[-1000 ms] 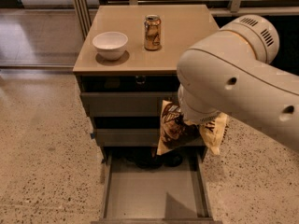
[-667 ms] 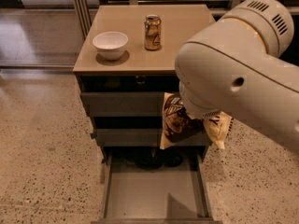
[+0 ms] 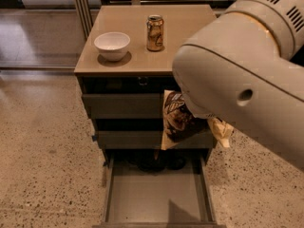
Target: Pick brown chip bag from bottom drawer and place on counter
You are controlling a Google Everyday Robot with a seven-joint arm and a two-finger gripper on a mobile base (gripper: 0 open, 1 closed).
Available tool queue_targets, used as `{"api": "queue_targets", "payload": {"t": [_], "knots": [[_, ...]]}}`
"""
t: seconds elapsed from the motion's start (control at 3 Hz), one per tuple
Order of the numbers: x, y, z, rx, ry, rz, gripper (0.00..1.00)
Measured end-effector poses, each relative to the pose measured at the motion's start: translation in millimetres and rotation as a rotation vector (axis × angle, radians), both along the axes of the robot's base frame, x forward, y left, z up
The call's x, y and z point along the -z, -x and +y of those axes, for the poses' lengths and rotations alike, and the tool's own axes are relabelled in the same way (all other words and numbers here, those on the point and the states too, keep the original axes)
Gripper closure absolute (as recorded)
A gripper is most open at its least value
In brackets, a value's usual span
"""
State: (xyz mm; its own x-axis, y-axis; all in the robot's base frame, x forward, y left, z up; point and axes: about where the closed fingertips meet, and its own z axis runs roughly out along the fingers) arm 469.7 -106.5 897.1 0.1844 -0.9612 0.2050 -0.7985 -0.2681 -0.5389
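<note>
1. Since a second ago, the brown chip bag (image 3: 179,122) has been raised a little in front of the cabinet, and the arm's (image 3: 242,75) pale casing has been shifted up and to the right.
2. The arm is reached in from the upper right, its bulky rounded shell bent downward over the cabinet's right front.
3. The gripper (image 3: 203,121) is placed under that shell and almost wholly covered by it; it is clamped on the bag.
4. The bag is held in the air by the gripper, clear of every surface.
5. Its printed face is turned toward the camera. Its long axis appears to be laid roughly left to right, one cream end standing upright at the left and the other poking out lower on the gripper's right.
6. The bottom drawer (image 3: 156,194) is pulled open directly below the gripper.
7. The two closed drawers (image 3: 123,106) are seen behind the bag.
8. The counter (image 3: 190,27) is found above and behind the gripper, with a white bowl (image 3: 112,45) and a gold can (image 3: 155,32) set on it, well apart from the bag.
</note>
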Motion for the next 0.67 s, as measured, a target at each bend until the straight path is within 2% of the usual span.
{"api": "queue_targets", "payload": {"t": [0.33,0.67], "knots": [[-33,3,-5,0.004,0.025,-0.049,1.0],[-81,3,-7,-0.006,0.077,-0.142,1.0]]}}
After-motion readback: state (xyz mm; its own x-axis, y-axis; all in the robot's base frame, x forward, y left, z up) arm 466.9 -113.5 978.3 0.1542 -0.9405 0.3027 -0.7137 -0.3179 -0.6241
